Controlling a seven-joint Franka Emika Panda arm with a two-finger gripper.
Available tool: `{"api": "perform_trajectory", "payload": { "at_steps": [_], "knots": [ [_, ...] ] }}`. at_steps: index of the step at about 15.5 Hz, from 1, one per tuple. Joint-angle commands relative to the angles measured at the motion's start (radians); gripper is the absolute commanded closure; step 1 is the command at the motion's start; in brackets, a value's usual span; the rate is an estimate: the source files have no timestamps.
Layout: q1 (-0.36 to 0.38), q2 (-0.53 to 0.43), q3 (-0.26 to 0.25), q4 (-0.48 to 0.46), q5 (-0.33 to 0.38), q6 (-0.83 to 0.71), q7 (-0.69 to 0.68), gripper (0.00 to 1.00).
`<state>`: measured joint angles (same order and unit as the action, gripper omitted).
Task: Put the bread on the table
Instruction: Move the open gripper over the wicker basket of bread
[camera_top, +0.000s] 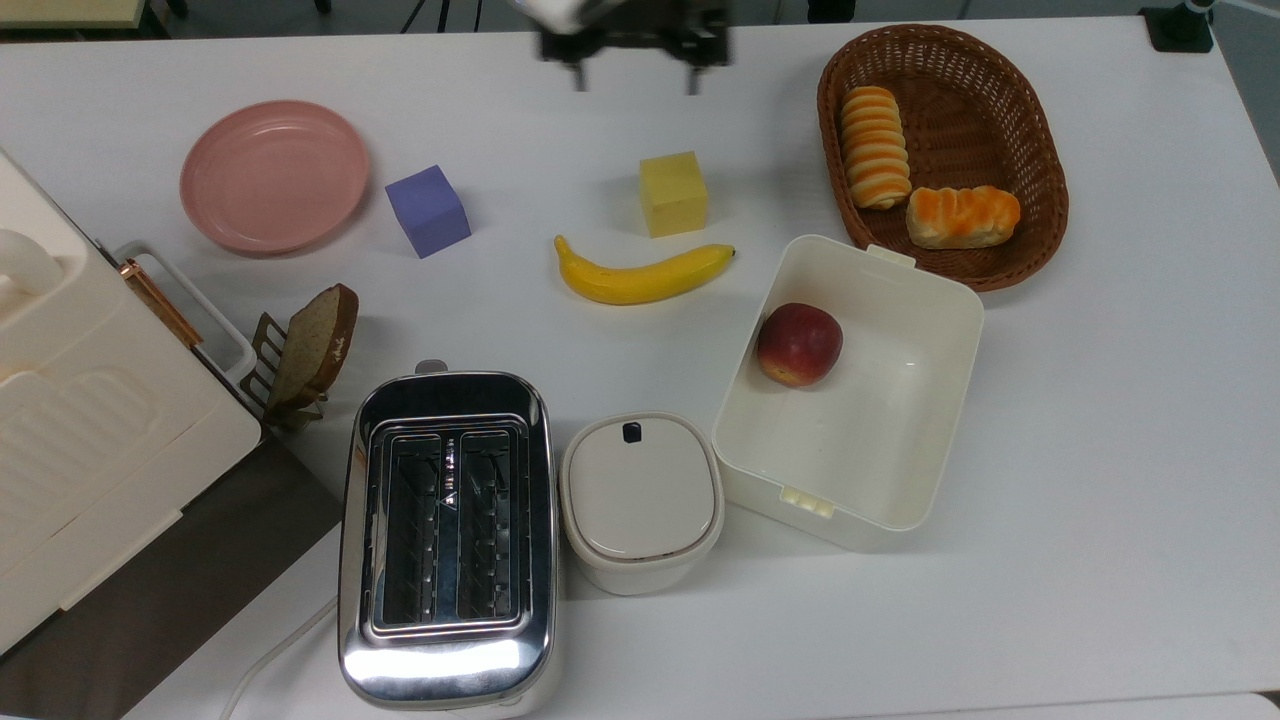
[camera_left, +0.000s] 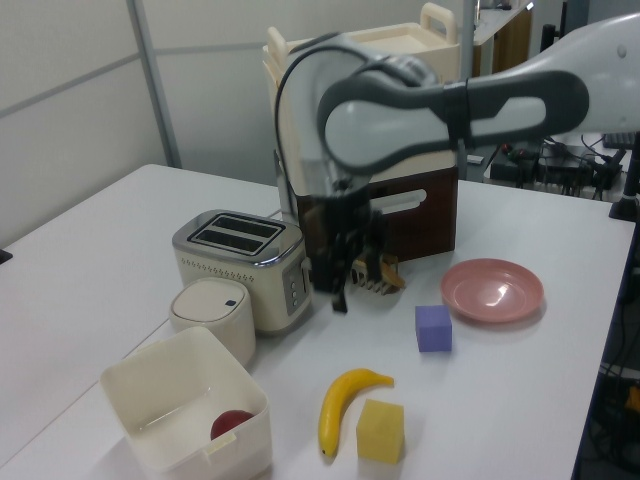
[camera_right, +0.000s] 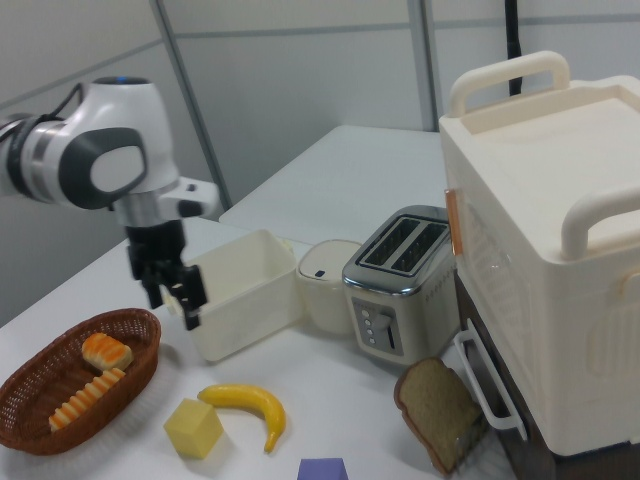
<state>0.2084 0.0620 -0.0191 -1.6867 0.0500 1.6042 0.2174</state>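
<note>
The gripper hangs with its fingers spread and nothing between them, above the table near the yellow cube — while the bread lies in the wicker basket, just beside the orange-topped loaf.

Pale grey wall panels, split by grey seams and a metal upright, are seen at 10 o'clock in the left view. A cluttered desk with cables is seen at 2 o'clock. Even light is cast.
</note>
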Motion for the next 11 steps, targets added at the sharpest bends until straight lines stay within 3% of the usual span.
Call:
{"api": "perform_trajectory", "payload": {
  "at_steps": [1, 8, 11],
  "knots": [
    [0.176, 0.041, -0.009, -0.027, 0.008, 0.011, 0.144, 0.00],
    [0.455, 0.211, -0.010, -0.025, 0.027, 0.149, 0.399, 0.00],
    [0.514, 0.260, -0.010, -0.024, 0.021, 0.193, 0.456, 0.00]
  ]
}}
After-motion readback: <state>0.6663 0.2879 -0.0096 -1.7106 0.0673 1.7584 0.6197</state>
